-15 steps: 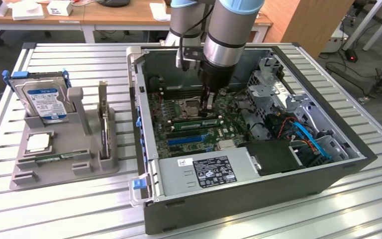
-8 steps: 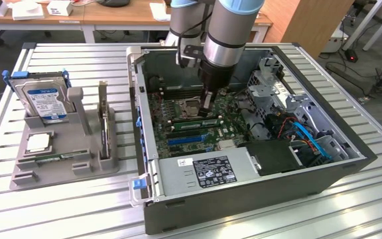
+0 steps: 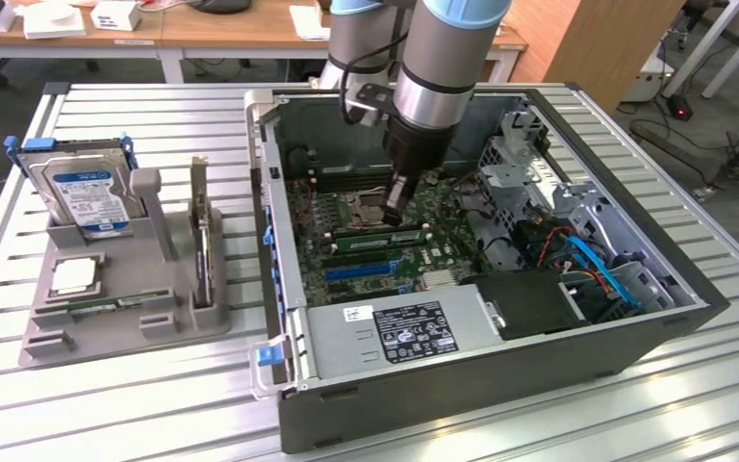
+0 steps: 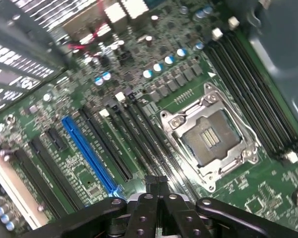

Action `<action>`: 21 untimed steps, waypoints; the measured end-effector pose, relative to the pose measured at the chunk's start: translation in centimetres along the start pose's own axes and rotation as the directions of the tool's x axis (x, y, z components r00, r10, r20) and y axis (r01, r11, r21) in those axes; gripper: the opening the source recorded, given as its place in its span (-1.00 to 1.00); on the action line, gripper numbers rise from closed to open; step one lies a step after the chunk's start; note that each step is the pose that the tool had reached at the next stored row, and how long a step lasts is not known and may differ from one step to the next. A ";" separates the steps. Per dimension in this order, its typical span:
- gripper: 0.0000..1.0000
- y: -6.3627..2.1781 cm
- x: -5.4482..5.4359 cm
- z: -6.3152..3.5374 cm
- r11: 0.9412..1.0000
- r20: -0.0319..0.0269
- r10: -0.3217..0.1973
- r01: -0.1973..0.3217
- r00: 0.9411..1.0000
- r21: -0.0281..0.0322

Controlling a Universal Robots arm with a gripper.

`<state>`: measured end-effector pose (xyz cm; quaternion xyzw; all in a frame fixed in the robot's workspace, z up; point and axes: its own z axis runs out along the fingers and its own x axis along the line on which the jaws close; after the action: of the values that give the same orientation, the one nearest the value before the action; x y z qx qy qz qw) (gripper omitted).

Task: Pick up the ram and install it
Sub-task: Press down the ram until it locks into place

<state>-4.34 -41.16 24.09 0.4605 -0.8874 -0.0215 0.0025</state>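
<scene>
We keep the gripper [image 4: 157, 184] shut, fingertips together, square over the ram [image 3: 376, 238] seated in its slot just below them beside the CPU socket [image 4: 208, 141], not pressing, judging it nearly latched.

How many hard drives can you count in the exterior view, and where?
1. The hard drive stands upright in the grey holder on the exterior view's left, beside the open computer case. Others may be hidden inside the case's bays.

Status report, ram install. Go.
Gripper shut, low inside the case, over the motherboard's slots. One ram stick seated beside it. Nothing blocking.
</scene>
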 end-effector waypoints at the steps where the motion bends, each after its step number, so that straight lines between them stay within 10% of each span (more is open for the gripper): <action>1: -0.81 0.00 0.0 0.00 1.000 0.001 0.018 -0.018 1.000 0.000; 11: -0.81 0.00 0.0 0.04 0.981 0.008 0.196 -0.196 0.981 0.002; 21: -0.81 0.00 0.0 0.10 0.931 0.016 0.366 -0.366 0.930 0.003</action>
<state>-4.34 -41.16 23.98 0.2870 -0.9577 -0.0216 -0.0015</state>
